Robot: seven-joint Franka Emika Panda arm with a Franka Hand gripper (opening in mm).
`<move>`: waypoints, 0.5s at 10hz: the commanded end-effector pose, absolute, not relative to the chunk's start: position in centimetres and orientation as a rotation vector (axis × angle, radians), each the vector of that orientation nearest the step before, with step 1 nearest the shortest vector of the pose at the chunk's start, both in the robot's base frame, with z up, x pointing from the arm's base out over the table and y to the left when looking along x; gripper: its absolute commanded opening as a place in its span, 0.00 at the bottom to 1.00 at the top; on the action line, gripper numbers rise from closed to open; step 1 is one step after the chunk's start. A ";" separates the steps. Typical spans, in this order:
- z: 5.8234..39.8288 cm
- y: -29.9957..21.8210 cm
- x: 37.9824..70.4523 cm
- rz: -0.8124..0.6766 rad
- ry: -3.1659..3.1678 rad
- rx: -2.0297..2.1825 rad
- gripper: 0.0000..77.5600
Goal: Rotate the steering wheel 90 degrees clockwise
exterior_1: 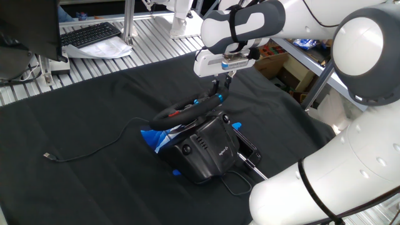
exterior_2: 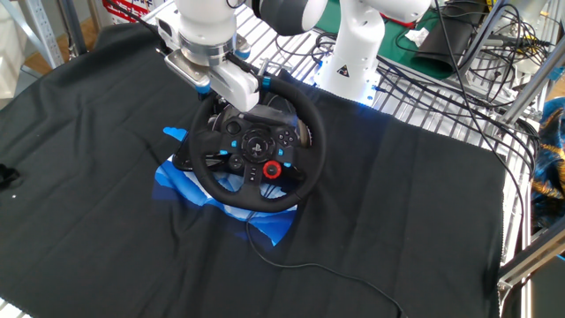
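Covering my counter (exterior_1: 94, 100), a black cloth carries the bulky black plastic base (exterior_1: 209, 150); on it sits the round black steering wheel with blue and red accents (exterior_2: 256, 146). My claw (exterior_1: 220, 94) reaches its top rim; I cannot tell its grip.

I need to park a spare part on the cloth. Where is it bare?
Bare black cloth lies right of the steering wheel toward the metal rack edge, and near the front. Crowded: around the wheel, where the hand, blue tape and cable sit.
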State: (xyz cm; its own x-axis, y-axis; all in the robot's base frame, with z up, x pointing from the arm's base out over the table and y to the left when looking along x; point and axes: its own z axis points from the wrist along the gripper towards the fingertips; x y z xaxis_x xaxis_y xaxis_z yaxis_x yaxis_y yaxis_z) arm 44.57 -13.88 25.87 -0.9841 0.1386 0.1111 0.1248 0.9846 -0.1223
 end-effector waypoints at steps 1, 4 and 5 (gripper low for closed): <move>25.9 -14.0 44.5 0.194 -2.996 -0.215 0.02; 25.9 -14.0 44.5 0.189 -2.999 -0.217 0.02; 25.9 -14.1 44.4 0.190 -2.999 -0.218 0.02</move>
